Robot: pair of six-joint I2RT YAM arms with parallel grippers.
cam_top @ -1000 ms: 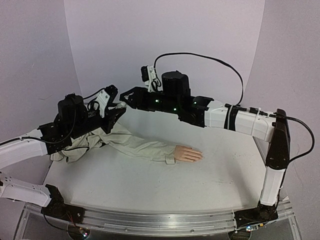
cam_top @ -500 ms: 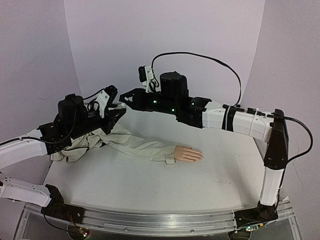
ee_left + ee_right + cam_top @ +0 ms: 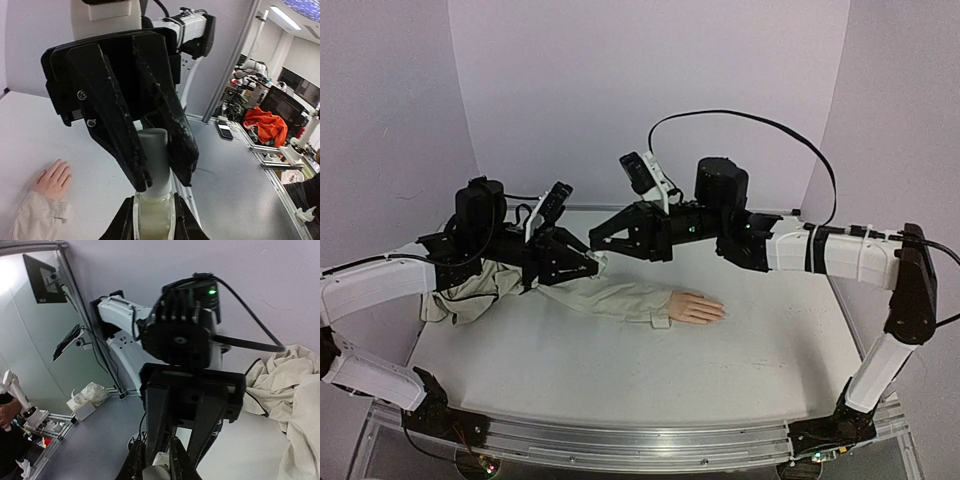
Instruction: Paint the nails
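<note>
The peach mannequin hand point(image 3: 695, 307) lies palm down mid-table, with a beige sleeve point(image 3: 610, 295) trailing left. Its tiny nails point(image 3: 719, 310) are too small to make out. The hand also shows in the left wrist view point(image 3: 52, 180). My left gripper point(image 3: 586, 264) is shut on a small glass bottle point(image 3: 155, 220) of pale liquid and holds it above the sleeve. My right gripper point(image 3: 599, 241) meets it from the right. Its fingers point(image 3: 112, 125) close on the bottle's grey cap point(image 3: 152, 155), which also shows in the right wrist view point(image 3: 156, 473).
The rest of the beige jacket point(image 3: 460, 295) is bunched at the table's left side, under the left arm. White walls close off the back and both sides. The table point(image 3: 770, 350) has a metal rail point(image 3: 640, 440) along its near edge.
Both grippers, still meeting at the bottle, have moved right and forward from the back left to above the sleeve. The right arm has drawn back to the right.
</note>
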